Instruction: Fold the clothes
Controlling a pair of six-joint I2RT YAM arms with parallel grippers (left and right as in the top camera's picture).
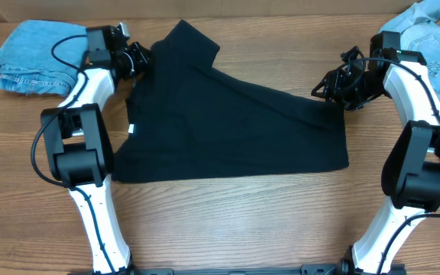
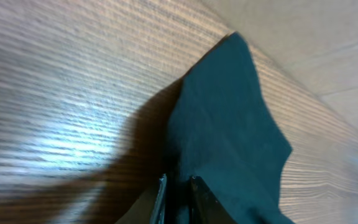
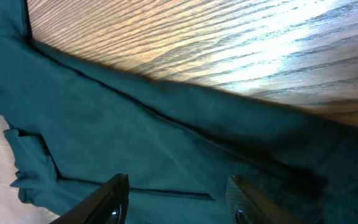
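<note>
The black T-shirt lies spread across the middle of the table, its small white tag at the left edge. My left gripper is at the shirt's upper left edge. In the left wrist view the left gripper has its jaws nearly together, with a fold of the black fabric pinched between them. My right gripper is at the shirt's upper right corner. The right wrist view shows the right gripper with jaws wide apart just above the shirt, gripping nothing.
A folded light-blue denim piece lies at the back left, close behind the left arm. More denim and a blue garment are heaped at the back right corner. Bare wooden table runs along the front.
</note>
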